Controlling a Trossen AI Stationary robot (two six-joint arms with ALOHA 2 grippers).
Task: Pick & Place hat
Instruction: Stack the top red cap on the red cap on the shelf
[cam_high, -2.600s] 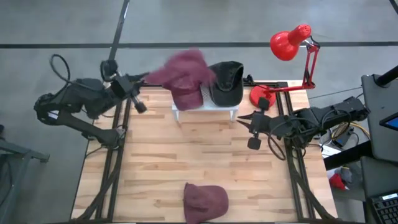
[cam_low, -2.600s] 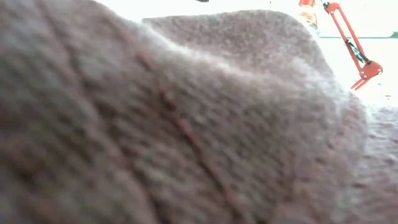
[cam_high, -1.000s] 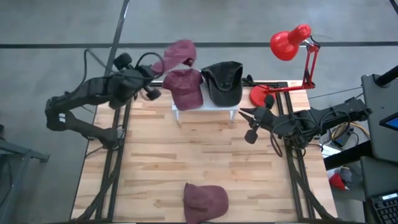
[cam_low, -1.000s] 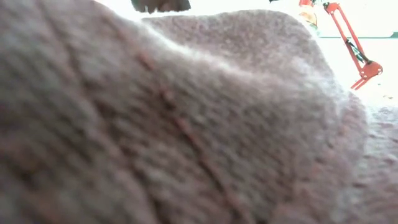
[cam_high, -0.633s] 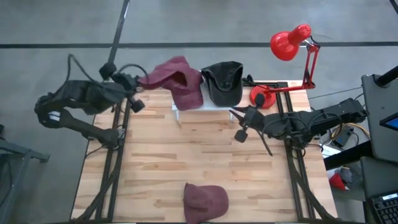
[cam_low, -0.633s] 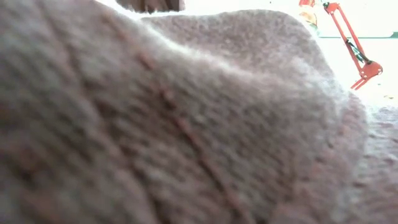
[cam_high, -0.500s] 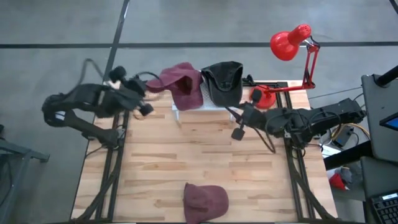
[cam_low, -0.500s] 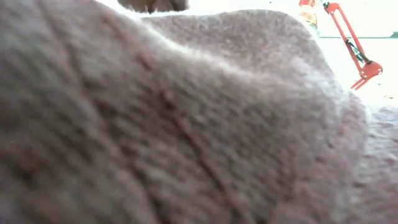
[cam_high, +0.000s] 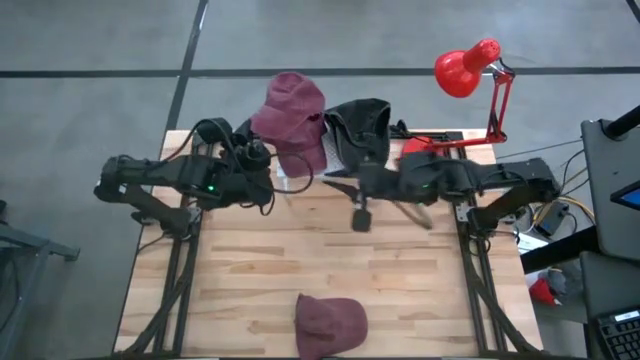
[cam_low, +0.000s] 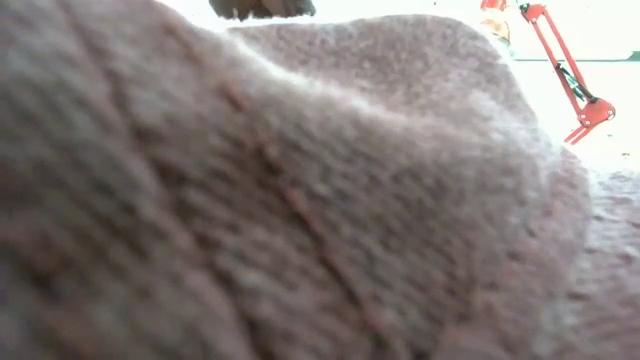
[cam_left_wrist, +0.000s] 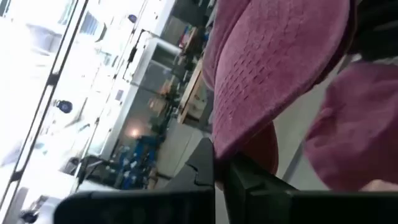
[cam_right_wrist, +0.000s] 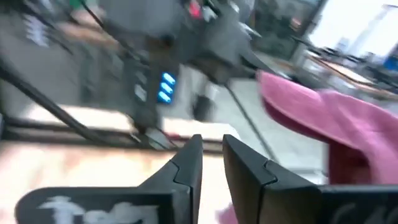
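Three maroon caps count here, plus a black one. All places below are taken from the small white stand (cam_high: 330, 172) at the table's far edge.

- Held maroon cap (cam_high: 290, 118): over the left half of the stand, spilling past its far edge. In the left wrist view its fabric (cam_left_wrist: 273, 68) runs down into the fingers (cam_left_wrist: 208, 168), which are pinched on its edge. Long axis runs roughly from the stand's front toward the far edge.
- Left gripper (cam_high: 262, 160): just off the stand's left front corner, closed on that cap. The cap lies away from it, up and toward the far side.
- Black cap (cam_high: 358, 128): on the right half of the stand, touching or nearly touching a maroon one.
- Right gripper (cam_high: 335, 183): in front of the stand, near its middle, pointing toward the left arm. Right wrist view shows its two fingers (cam_right_wrist: 186, 165) with a narrow gap and nothing between them; maroon fabric (cam_right_wrist: 323, 121) sits ahead and to one side.
- Second maroon cap (cam_high: 330, 322): on the table's near edge, well apart from the stand; it fills the low view (cam_low: 300, 200).

Judgement: the left arm owns the cap; the deciding relation is cap above stand, so release depends on whether it sits squarely on the left half.
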